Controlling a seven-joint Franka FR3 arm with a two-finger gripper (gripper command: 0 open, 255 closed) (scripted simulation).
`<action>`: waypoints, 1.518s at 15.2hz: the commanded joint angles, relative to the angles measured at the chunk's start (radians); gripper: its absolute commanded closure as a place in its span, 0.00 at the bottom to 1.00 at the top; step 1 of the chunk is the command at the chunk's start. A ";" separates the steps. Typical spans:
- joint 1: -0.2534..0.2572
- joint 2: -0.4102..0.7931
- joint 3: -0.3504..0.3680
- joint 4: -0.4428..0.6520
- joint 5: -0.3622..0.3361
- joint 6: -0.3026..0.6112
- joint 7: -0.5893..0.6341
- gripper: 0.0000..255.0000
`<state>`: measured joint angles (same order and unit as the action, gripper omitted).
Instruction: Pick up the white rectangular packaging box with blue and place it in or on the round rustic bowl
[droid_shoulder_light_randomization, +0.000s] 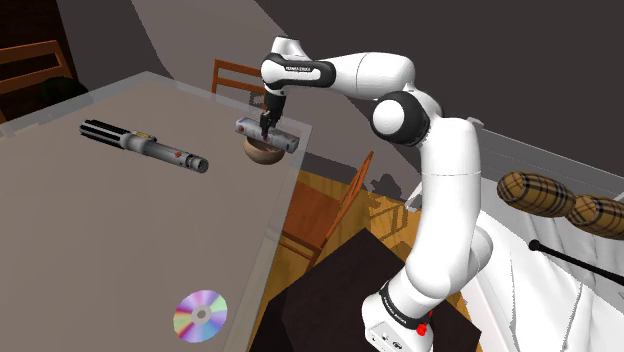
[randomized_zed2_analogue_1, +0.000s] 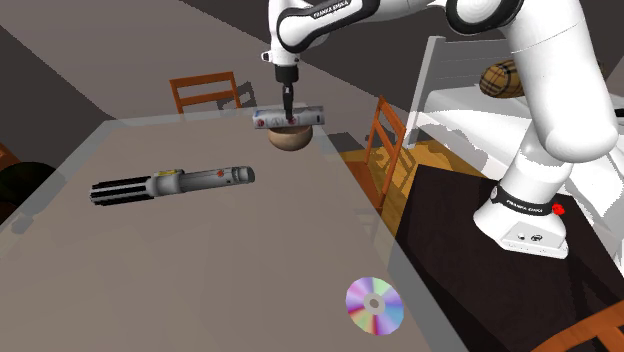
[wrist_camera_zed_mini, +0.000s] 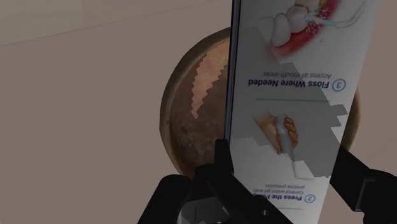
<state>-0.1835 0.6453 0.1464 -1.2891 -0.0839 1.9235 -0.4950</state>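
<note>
The white packaging box (wrist_camera_zed_mini: 286, 83), printed with blue text and dental pictures, is long and flat, and my gripper (wrist_camera_zed_mini: 285, 156) is shut on it, one black finger (wrist_camera_zed_mini: 224, 167) against each long side. The round brown bowl (wrist_camera_zed_mini: 191, 127) sits directly under the box. In the shoulder view the box (droid_shoulder_light_randomization: 265, 133) lies level across the top of the bowl (droid_shoulder_light_randomization: 263, 153) near the table's far edge, with the gripper (droid_shoulder_light_randomization: 266, 124) pointing straight down onto it. In the second exterior view the box (randomized_zed2_analogue_1: 288, 118) overhangs both sides of the bowl (randomized_zed2_analogue_1: 289, 139), and the gripper (randomized_zed2_analogue_1: 288, 108) is at its middle.
A grey and black sabre hilt (droid_shoulder_light_randomization: 145, 146) lies on the table toward the shoulder view's left. A shiny disc (droid_shoulder_light_randomization: 200, 314) rests near the front edge. Wooden chairs (droid_shoulder_light_randomization: 238, 75) (droid_shoulder_light_randomization: 322, 212) stand along the table's edges. The dark stand (droid_shoulder_light_randomization: 345, 295) is at the lower right.
</note>
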 joint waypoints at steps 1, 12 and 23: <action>-0.001 0.001 0.000 -0.004 0.000 0.006 -0.001 1.00; -0.001 0.001 0.000 -0.004 0.000 0.006 -0.001 0.00; 0.002 -0.019 0.002 0.091 0.004 -0.109 -0.005 0.00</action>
<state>-0.1816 0.6263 0.1484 -1.1979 -0.0801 1.8148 -0.4995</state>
